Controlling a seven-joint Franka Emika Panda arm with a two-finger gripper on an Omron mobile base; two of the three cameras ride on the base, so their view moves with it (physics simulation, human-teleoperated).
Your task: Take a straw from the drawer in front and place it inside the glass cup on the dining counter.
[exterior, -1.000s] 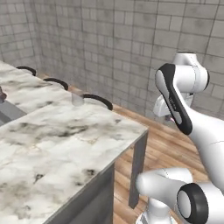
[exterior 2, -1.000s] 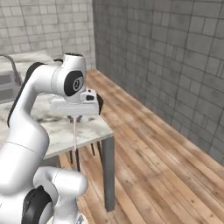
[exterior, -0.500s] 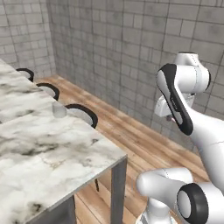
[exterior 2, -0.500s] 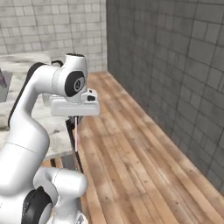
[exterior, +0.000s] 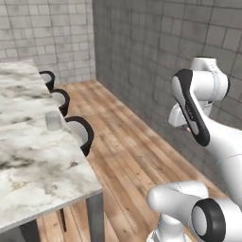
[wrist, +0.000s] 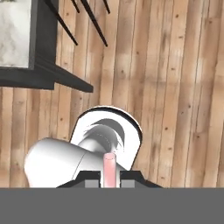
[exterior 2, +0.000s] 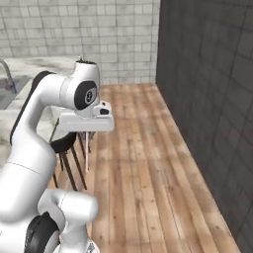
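Straw [wrist: 109, 170] between closed jaws, over open floor [wrist: 175, 87]

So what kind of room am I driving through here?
Looks like a kitchen's dining area: a white marble counter with black round stools along its edge, a glass cup on top, plank wood floor and grey tiled walls.
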